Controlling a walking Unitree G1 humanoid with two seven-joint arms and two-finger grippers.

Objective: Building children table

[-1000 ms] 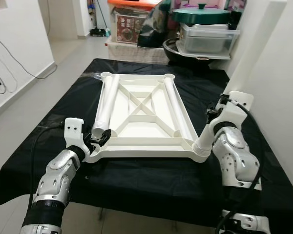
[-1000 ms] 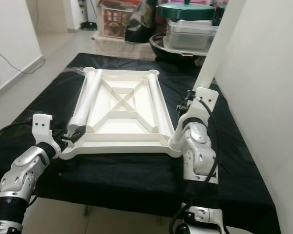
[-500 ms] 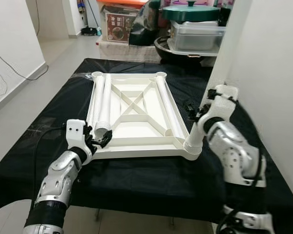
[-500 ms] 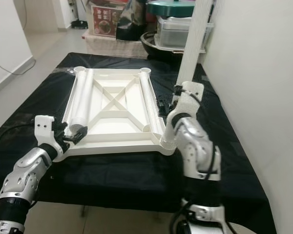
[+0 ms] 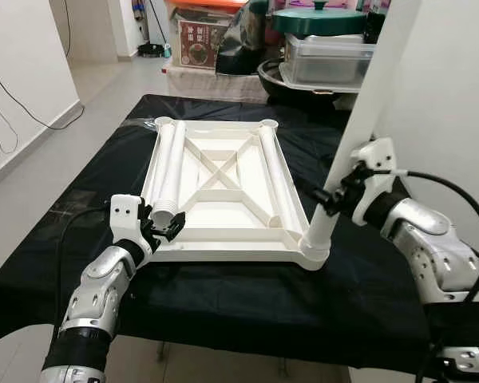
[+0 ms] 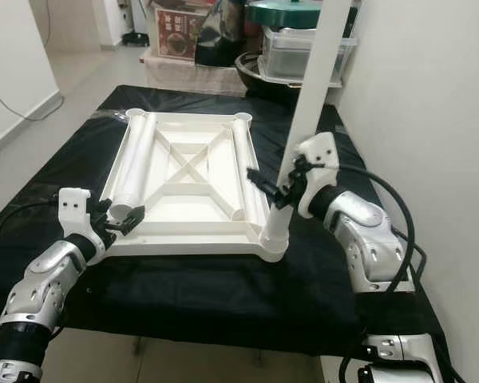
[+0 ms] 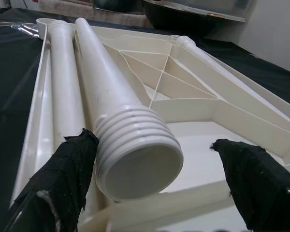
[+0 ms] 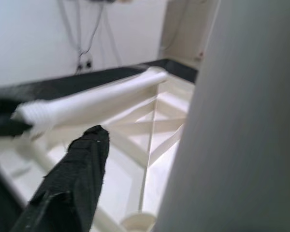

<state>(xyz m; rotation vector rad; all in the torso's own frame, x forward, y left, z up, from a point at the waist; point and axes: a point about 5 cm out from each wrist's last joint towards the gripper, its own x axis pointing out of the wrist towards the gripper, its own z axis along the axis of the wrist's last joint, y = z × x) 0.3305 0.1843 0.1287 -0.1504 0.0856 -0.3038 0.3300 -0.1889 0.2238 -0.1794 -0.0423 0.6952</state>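
Left end effector (image 7: 150, 188) spread around threaded leg (image 7: 111, 116); right end effector (image 6: 281, 185) open at upright leg (image 6: 307, 112).

Smooth cream plastic with a soft sheen on the tabletop (image 5: 223, 191) and its ribbed-ended legs (image 7: 111, 111), a matt black cloth (image 5: 247, 295) under it all, rough black wrapping on the left gripper's fingers (image 7: 70, 169), and glossy silver shells on the robot's arms (image 5: 431, 247).

A home: tiled floor (image 5: 104, 88), cooking pot (image 5: 319, 20), storage boxes (image 5: 327, 64).
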